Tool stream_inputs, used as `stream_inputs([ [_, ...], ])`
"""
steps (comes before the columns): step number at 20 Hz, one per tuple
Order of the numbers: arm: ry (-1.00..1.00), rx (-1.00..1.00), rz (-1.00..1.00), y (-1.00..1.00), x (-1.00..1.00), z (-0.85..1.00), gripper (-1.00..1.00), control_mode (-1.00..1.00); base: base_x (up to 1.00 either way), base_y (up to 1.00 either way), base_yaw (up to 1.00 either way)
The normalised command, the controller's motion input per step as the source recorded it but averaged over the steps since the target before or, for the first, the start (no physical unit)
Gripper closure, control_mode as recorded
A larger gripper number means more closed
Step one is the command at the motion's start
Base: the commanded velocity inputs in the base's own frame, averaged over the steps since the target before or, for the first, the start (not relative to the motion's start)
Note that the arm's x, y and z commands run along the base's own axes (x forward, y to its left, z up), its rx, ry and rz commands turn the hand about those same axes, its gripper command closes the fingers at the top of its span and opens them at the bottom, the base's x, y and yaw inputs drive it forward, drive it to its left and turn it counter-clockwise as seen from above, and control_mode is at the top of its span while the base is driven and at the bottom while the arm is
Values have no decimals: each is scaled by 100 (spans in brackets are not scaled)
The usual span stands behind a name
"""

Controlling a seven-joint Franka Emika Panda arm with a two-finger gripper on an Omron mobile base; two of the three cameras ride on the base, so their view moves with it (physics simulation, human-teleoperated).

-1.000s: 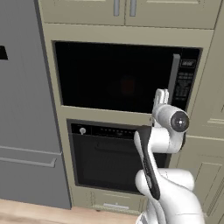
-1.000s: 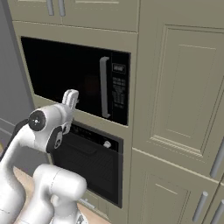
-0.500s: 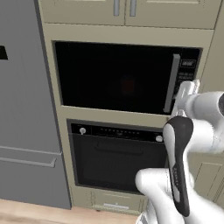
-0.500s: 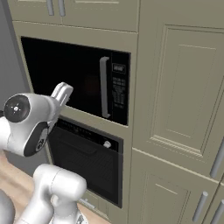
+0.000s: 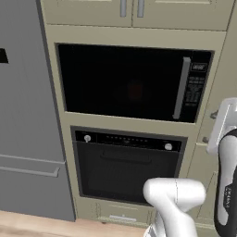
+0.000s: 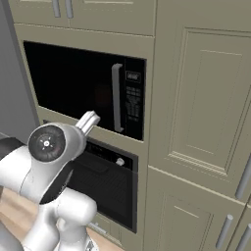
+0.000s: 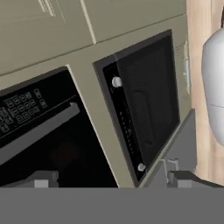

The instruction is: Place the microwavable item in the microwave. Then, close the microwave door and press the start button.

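Beige cabinetry (image 6: 206, 112) fills the wall ahead, with a grey refrigerator (image 5: 25, 115) standing at its left edge and a strip of light wood floor (image 5: 41, 226) along the bottom.

Nearest is the white arm, rising from below; its gripper (image 7: 109, 177) points at the wall unit and hangs free in front of it, touching nothing. In the hand view the two dark fingertips (image 7: 41, 178) stand wide apart with nothing between them.

Behind the arm, low in the wall unit, sits the black oven (image 5: 127, 166), with a round knob at each end of its control strip and a horizontal handle across its door. It is shut.

Directly above the oven is the microwave (image 5: 196, 90), built into the same column. The microwave door (image 5: 120, 81) is closed flush against the frame; its vertical silver bar handle (image 5: 180, 88) runs along the door's right edge, just beside the keypad panel (image 6: 132, 100). Through the dark glass a dim reddish patch (image 5: 135, 90) shows near the middle of the interior; it is too faint to tell what it is.

Above the microwave are two upper cabinet doors with short silver pulls (image 5: 131, 7). To the right of the column stand tall panelled cabinet doors with bar pulls (image 6: 243, 177).
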Motion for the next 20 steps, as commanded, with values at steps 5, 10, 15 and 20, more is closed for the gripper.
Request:
stream_inputs([
  [5, -2, 9, 0, -46, 29, -40, -100, -100, 0, 0, 0],
  [10, -10, 6, 0, -5, 50, -7, -100, -100, 0, 0, 0],
  [15, -9, 6, 0, -8, 35, 0, -100, -100, 0, 0, 0],
  [20, 0, 6, 0, -18, 39, -1, -100, -100, 0, 0, 0],
])
